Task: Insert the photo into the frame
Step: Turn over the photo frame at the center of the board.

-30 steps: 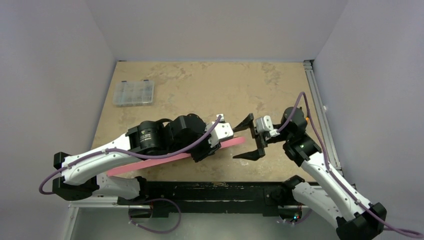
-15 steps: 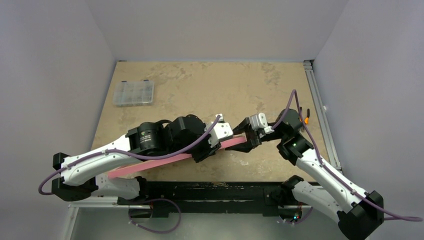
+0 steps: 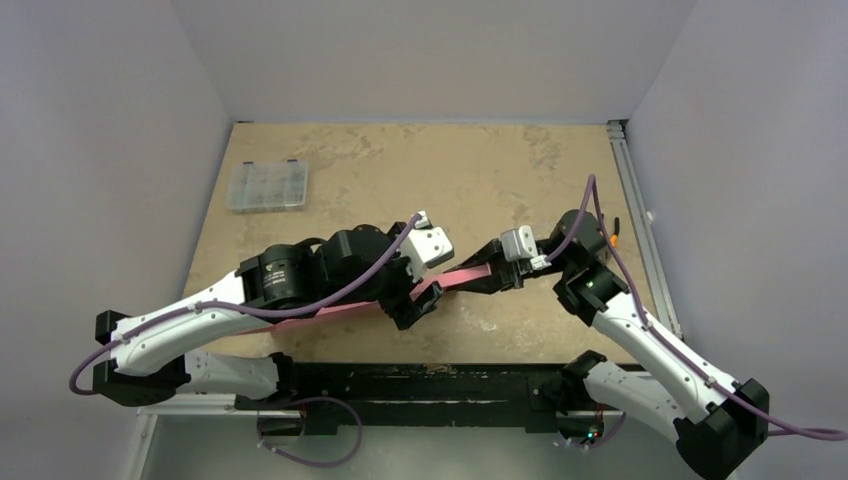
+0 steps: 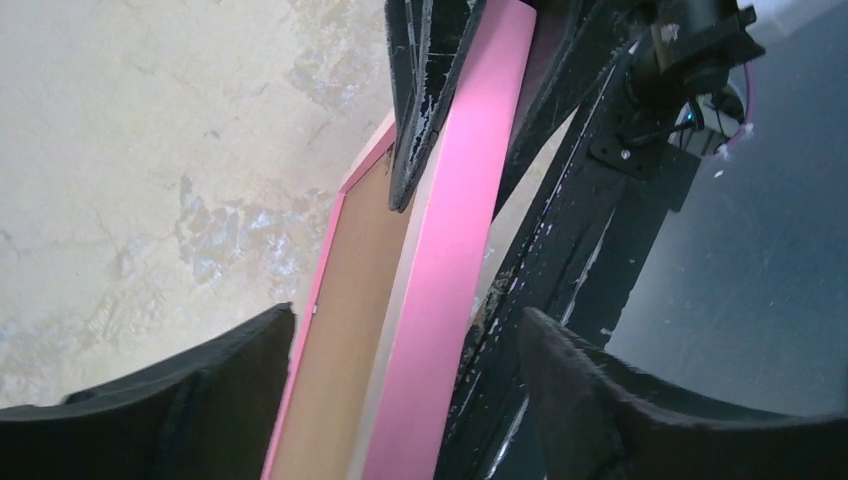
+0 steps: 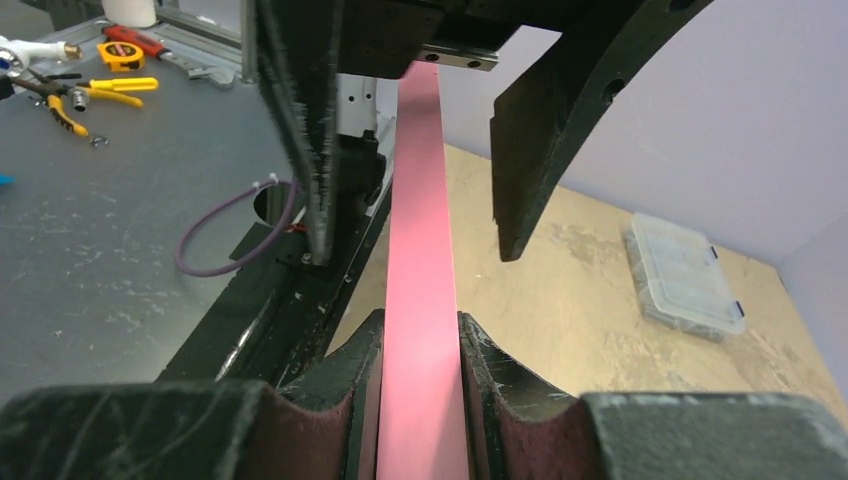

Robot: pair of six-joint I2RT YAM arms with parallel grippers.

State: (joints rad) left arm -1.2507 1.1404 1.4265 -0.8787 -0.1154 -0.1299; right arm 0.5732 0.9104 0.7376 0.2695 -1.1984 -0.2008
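A thin pink light-wood rectangular picture frame (image 3: 460,279) is held on edge, lifted over the near part of a beige mottled table (image 3: 400,170). Its length runs from near left to mid right. Its right end is clamped by the right gripper (image 3: 488,279). In the right wrist view, that gripper's two pads (image 5: 345,400) are pressed against both faces of the pink edge.

The left gripper (image 3: 415,296) is set around the frame further along, with its jaws spread wide. A gap is seen on each side of the wood (no contact can be made out). In the left wrist view a tan panel (image 4: 350,330) is seen inside the pink border; what it is cannot be told.

A black mounting rail (image 3: 420,384) is seen just beside the frame, along the table's near edge. A clear plastic compartment box (image 3: 267,186) is placed well apart at the table's far left. Off the table, a purple cable loop (image 5: 182,250), yellow-handled pliers (image 5: 75,100) and a yellow tape measure (image 5: 125,55) are seen on a grey bench (image 5: 90,220).
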